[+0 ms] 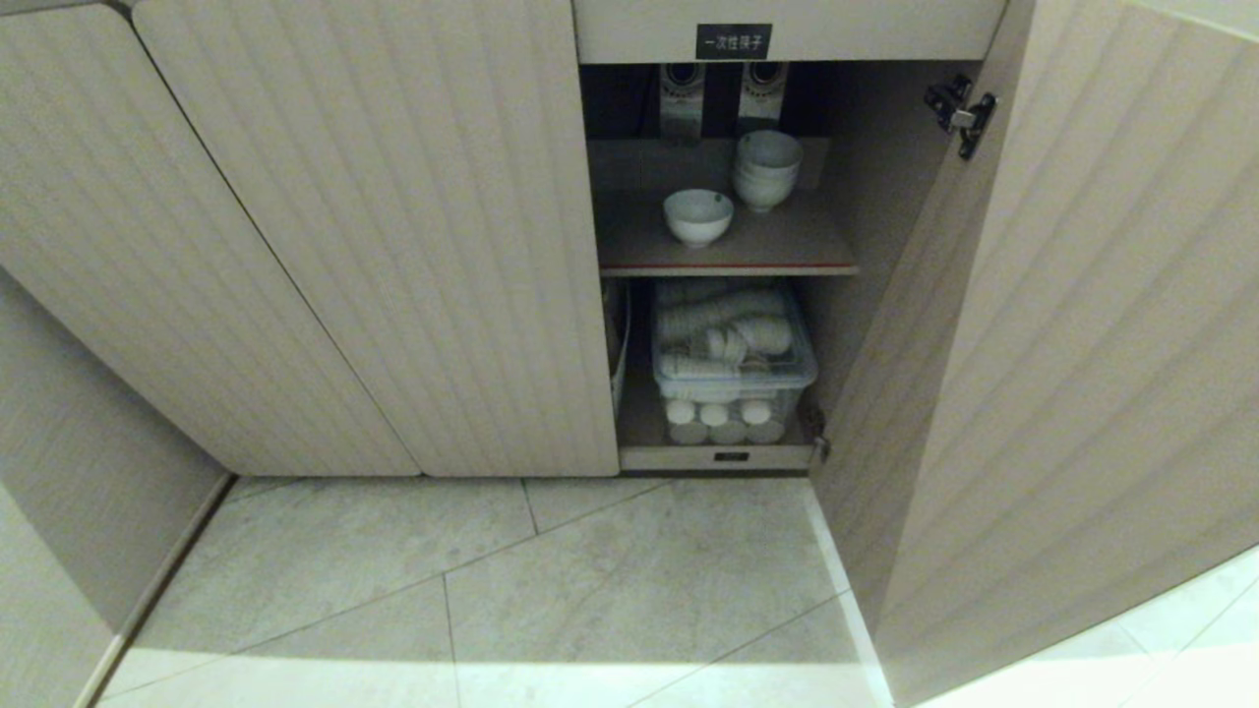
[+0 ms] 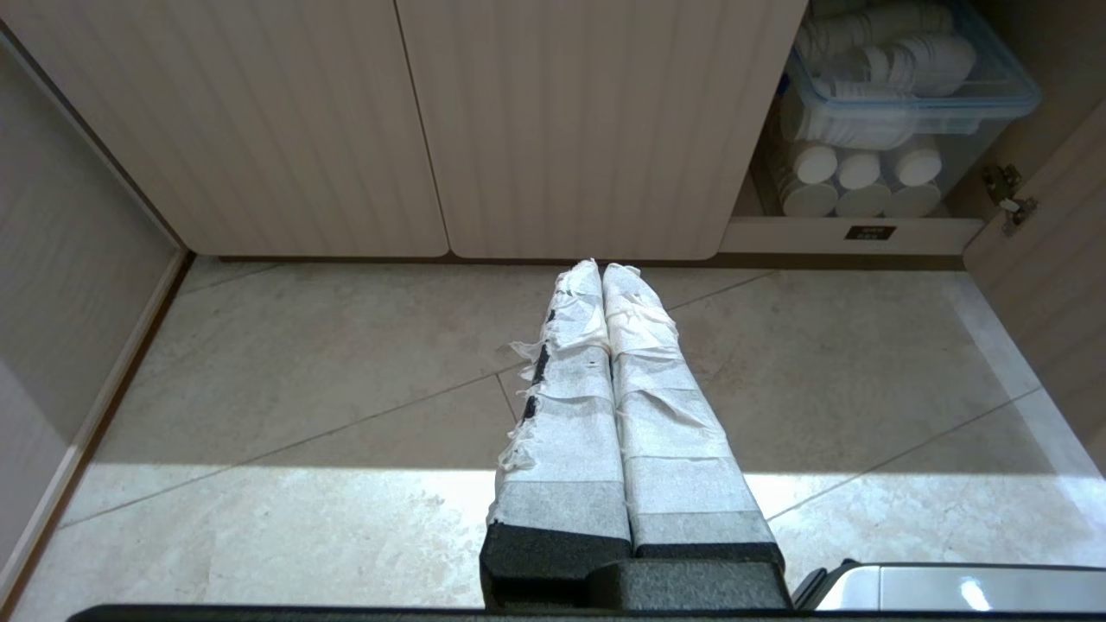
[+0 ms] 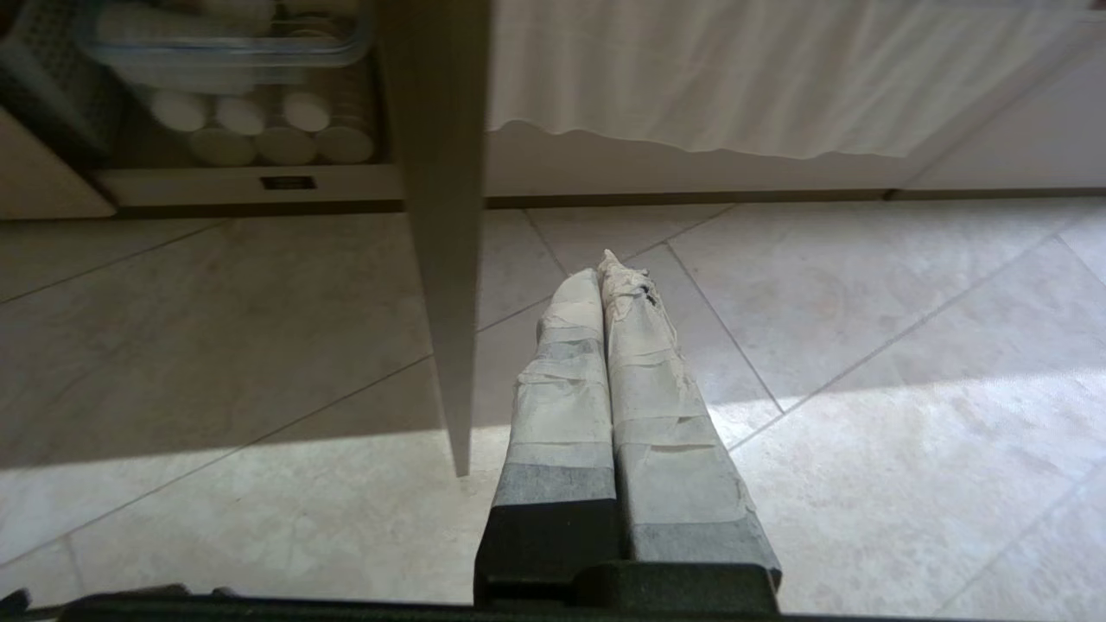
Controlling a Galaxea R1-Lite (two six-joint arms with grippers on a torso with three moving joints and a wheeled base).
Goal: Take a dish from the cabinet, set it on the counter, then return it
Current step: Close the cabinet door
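The beige fluted cabinet (image 1: 393, 246) stands with its right door (image 1: 1082, 344) swung open. On the red-edged upper shelf (image 1: 728, 267) sits the dish (image 1: 697, 216), a small white bowl standing alone, with a pile of similar white bowls (image 1: 766, 169) behind it. Neither gripper shows in the head view. My left gripper (image 2: 600, 268) is shut and empty, low over the floor before the closed doors. My right gripper (image 3: 600, 268) is also shut and empty, just past the edge of the open door (image 3: 445, 259). The counter is out of view.
On the bottom shelf a clear plastic bin (image 1: 733, 359) holds stacked white cups, with more cups (image 1: 723, 421) lower down inside it. A black label (image 1: 734, 41) sits above the opening. A white cloth (image 3: 734, 78) hangs beyond the door. Tiled floor (image 1: 590, 590) lies in front.
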